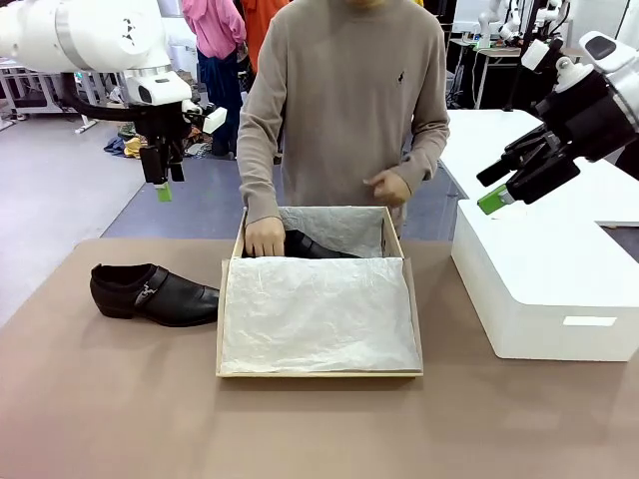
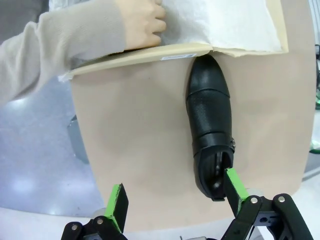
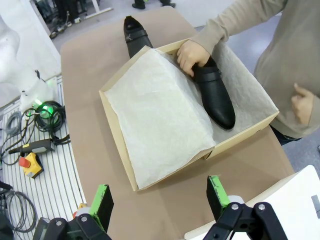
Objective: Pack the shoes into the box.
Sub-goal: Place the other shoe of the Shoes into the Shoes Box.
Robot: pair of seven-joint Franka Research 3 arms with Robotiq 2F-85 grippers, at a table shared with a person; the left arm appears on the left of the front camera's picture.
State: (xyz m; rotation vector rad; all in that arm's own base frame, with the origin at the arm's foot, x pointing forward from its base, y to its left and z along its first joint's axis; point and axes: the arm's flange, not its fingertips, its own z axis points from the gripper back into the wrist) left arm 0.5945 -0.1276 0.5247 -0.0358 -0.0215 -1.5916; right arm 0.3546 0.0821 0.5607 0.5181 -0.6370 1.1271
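Black shoe (image 3: 215,95): in cardboard box (image 1: 318,373), person's hand (image 1: 265,238) on it
Second shoe (image 1: 155,294): table (image 1: 120,399), left of box
Left gripper (image 2: 174,185), right gripper (image 3: 158,187): wide, empty

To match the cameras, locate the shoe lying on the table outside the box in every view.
Front view: the shoe lies at middle left, toe at the left wall of the box.
Left wrist view: the shoe lies right of centre, toe up, at the box edge.
Right wrist view: the shoe lies at top, left of centre, behind the box.
Shared landmark: the box, which the toe meets.
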